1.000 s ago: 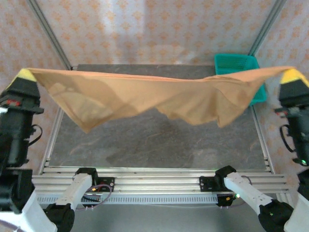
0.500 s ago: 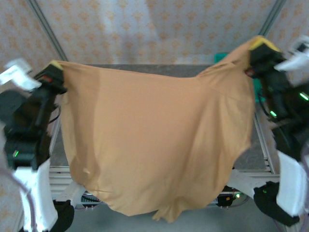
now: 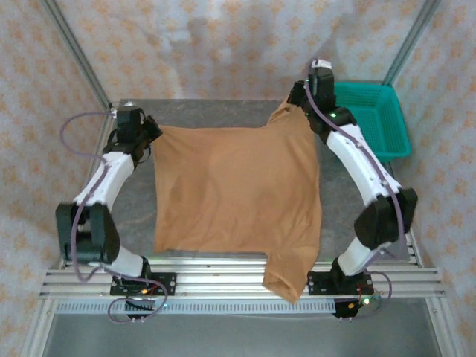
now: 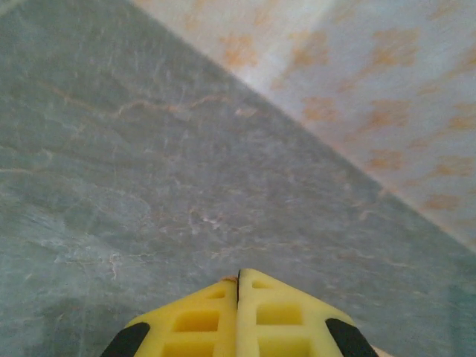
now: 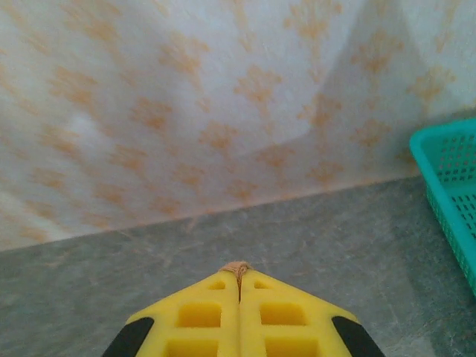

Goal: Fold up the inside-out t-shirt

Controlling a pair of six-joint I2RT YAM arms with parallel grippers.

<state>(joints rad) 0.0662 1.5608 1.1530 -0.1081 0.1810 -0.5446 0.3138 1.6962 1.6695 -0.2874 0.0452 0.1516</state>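
Observation:
The inside-out t-shirt [image 3: 234, 190], plain tan, is held spread over the grey table [image 3: 134, 201]. One near corner droops over the front rails. My left gripper [image 3: 152, 137] is above the table at the shirt's far left corner and shut on it. A sliver of tan cloth [image 4: 230, 280] peeks out between the closed yellow fingers [image 4: 193, 320]. My right gripper [image 3: 299, 105] is shut on the far right corner, which rises in a small peak. A pinch of cloth [image 5: 238, 268] shows at its fingertips [image 5: 290, 312].
A teal basket [image 3: 372, 119] stands at the table's far right corner, with its rim [image 5: 450, 193] beside the right gripper. Patterned walls close off the back and sides. Aluminium rails [image 3: 223, 279] run along the near edge.
The shirt was stretched in the air and swung toward the camera. Both grippers are now carrying it to the far side and down, but it is not yet laid on the table.

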